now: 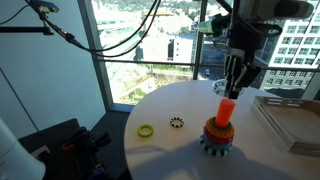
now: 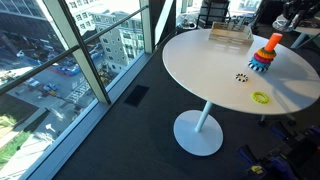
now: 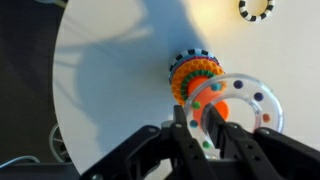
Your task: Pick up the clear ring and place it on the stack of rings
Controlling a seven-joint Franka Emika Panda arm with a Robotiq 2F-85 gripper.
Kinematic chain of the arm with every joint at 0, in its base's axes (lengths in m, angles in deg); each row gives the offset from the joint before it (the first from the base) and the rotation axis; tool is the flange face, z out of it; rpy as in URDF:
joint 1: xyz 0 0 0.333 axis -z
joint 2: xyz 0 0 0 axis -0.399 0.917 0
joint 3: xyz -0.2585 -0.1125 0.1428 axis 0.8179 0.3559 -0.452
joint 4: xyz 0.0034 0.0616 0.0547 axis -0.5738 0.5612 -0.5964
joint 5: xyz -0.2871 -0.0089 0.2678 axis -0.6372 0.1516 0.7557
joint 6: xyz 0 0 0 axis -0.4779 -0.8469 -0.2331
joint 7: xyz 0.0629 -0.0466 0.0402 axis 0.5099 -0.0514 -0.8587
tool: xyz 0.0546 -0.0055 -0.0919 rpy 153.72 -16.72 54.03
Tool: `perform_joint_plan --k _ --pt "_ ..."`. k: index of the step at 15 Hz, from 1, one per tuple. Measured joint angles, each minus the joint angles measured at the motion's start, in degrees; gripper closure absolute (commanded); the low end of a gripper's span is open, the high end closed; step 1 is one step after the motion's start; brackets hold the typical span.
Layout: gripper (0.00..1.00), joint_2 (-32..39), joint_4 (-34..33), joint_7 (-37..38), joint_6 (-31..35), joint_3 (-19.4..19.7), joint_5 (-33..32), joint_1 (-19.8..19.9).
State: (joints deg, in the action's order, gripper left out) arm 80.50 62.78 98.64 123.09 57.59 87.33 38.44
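— Placement is the step in hand, I would say. The pincer (image 3: 200, 122) is closed narrow on the near edge of the clear ring (image 3: 258, 100), a flat, see-through band of colourless plastic, and holds it in the air.
— Where is it against the stack of rings (image 3: 193, 76), that upright orange-red peg with orange and red rings on a blue toothed base?
— In the wrist view an orange-red spot, the peg's tip as I read it, shows inside the ring's outline, so the ring hangs over the peg. In an exterior view the pincer (image 1: 232, 82) is just above the peg top. Whether the ring already sits around the tip I cannot tell.
— So the next move?
— Straight lowering, I judge, with the hole centred on the peg and the ring level, then opening the fingers once it rests on the uppermost ring. A tilt could catch it on the tip.
— And the others on the round white counter (image 1: 170, 105)?
— The flat yellow-green plastic ring (image 1: 146, 130) and the small dark toothed ring (image 1: 177, 123) lie apart from the stack, out of the way
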Motion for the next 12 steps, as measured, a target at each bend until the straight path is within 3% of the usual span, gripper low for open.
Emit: perform_joint_plan --k 12 --pt "0.91 4.0 -2.86 1.41 0.0 0.77 0.17 0.1"
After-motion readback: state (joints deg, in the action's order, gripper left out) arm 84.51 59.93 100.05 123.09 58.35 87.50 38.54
